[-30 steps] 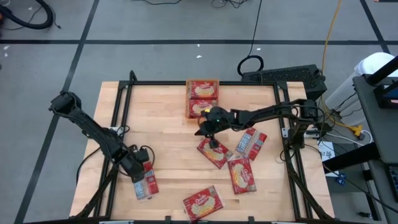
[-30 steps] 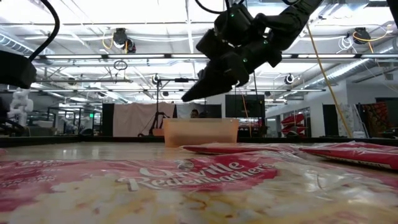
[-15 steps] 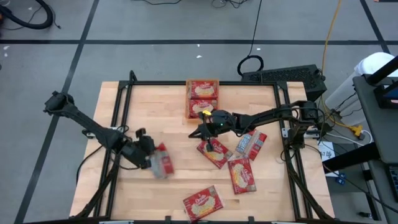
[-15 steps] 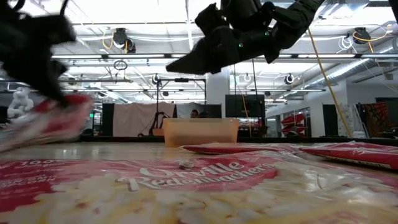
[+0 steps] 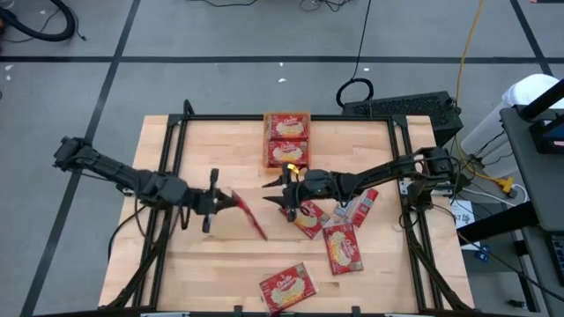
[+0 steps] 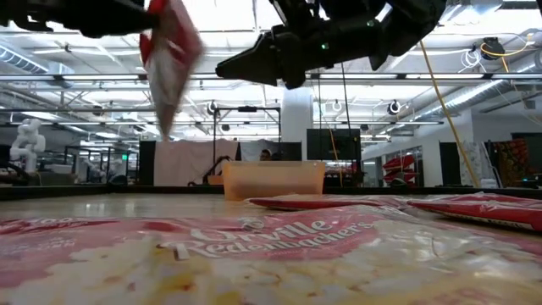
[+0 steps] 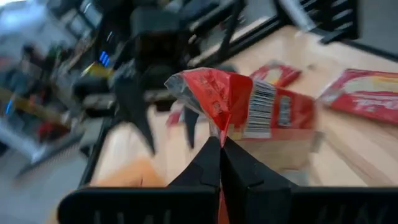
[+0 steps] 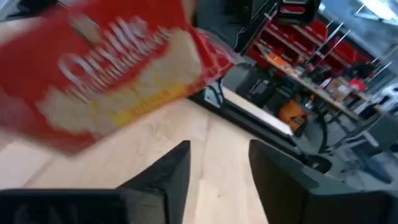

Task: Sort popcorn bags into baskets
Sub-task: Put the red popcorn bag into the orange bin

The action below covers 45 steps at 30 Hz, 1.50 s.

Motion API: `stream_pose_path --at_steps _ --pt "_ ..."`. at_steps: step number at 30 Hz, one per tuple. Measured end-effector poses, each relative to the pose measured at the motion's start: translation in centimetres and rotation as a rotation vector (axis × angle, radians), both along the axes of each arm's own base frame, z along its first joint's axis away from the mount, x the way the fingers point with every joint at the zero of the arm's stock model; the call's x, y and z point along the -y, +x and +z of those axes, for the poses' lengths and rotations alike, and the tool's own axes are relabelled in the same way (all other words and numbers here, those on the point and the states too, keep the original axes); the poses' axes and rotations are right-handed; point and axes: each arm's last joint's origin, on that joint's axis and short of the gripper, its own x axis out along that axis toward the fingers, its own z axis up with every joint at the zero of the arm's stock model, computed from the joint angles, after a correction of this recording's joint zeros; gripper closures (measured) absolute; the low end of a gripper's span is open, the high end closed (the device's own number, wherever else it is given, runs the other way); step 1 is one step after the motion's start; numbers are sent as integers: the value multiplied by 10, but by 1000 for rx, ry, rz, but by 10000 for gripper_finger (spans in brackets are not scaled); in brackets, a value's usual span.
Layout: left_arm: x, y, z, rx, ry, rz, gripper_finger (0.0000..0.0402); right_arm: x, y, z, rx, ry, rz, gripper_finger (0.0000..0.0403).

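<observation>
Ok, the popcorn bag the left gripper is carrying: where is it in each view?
High: held bag, mid-table, between both grippers.
Low: upper left, above table.
Left wrist: centre, pinched by shut fingers.
Right wrist: large, upper left.
Shared landmark: orange basket.

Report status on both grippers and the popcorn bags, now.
Left gripper shut on a popcorn bag, lifted mid-table. Right gripper open, empty, facing it. Basket holds two bags; four loose on table. Nothing blocking.
</observation>
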Motion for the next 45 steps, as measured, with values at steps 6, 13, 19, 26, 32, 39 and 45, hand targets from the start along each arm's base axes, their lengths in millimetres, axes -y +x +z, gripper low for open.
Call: stream_pose_path --at_steps 6,13,19,26,32,39,45 --pt "-13 5 6 121 85 -190 400 -13 -1 1 12 -211 52 223" --pt "-34 13 4 131 89 -223 400 -30 -1 15 164 -429 110 226" --pt "-49 24 -5 85 56 -166 400 -33 -2 9 95 -576 117 217" --pt "-62 37 -14 86 39 -146 399 -35 -3 3 25 -601 78 211" --pt "-70 45 -21 72 14 -142 399 -45 -5 3 10 -715 77 211" --pt "-76 48 -26 41 -34 -101 399 -51 -6 4 24 -887 122 211" --pt "-77 48 -27 32 -82 -88 399 -51 -6 0 0 -1068 172 210"
